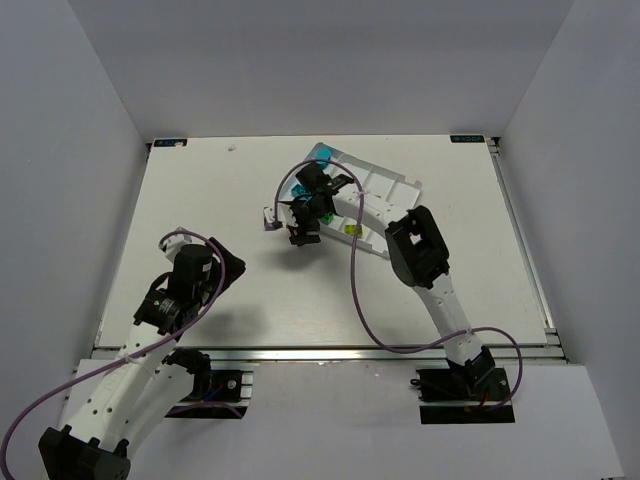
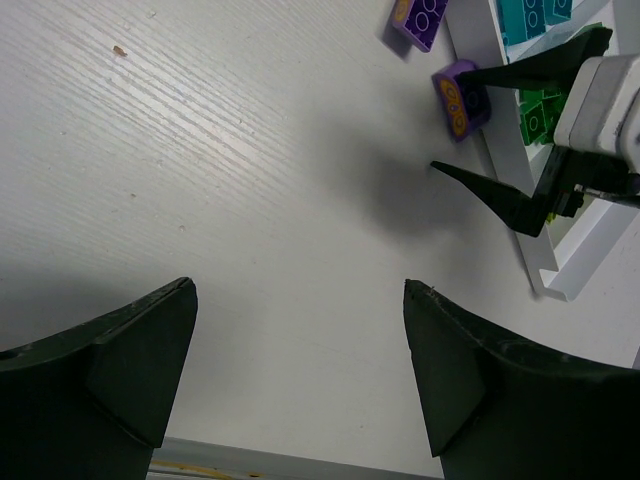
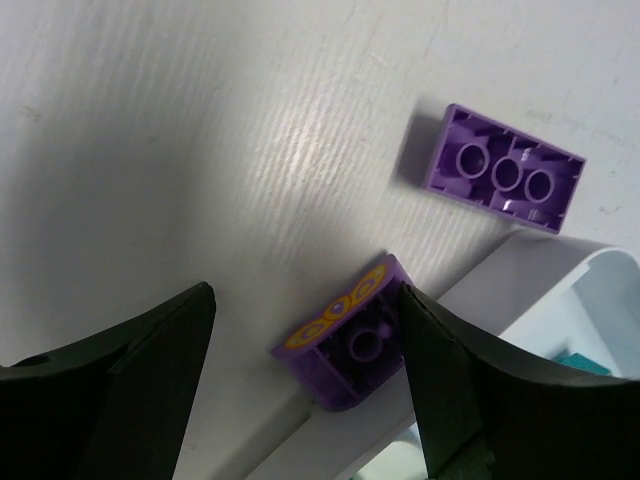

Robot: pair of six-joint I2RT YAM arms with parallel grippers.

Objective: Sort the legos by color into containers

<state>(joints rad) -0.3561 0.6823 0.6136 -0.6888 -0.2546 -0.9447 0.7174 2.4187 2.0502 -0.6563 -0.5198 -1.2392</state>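
Observation:
My right gripper (image 3: 305, 300) is open and low over the table, its jaws astride a purple brick with yellow markings (image 3: 350, 345). That brick lies underside up against the outer wall of the white tray (image 3: 520, 270); the right finger touches or nearly touches it. A second purple brick (image 3: 505, 170) lies upside down on the table just beyond. In the top view the right gripper (image 1: 300, 235) is at the tray's (image 1: 395, 180) left end. Cyan (image 2: 530, 15) and green bricks (image 2: 540, 115) lie in the tray. My left gripper (image 2: 300, 290) is open and empty over bare table.
A yellow-green brick (image 1: 350, 230) shows in the tray beside the right arm. The left arm (image 1: 190, 280) sits at the near left. Grey walls enclose the table. The metal front rail (image 1: 330, 352) runs along the near edge.

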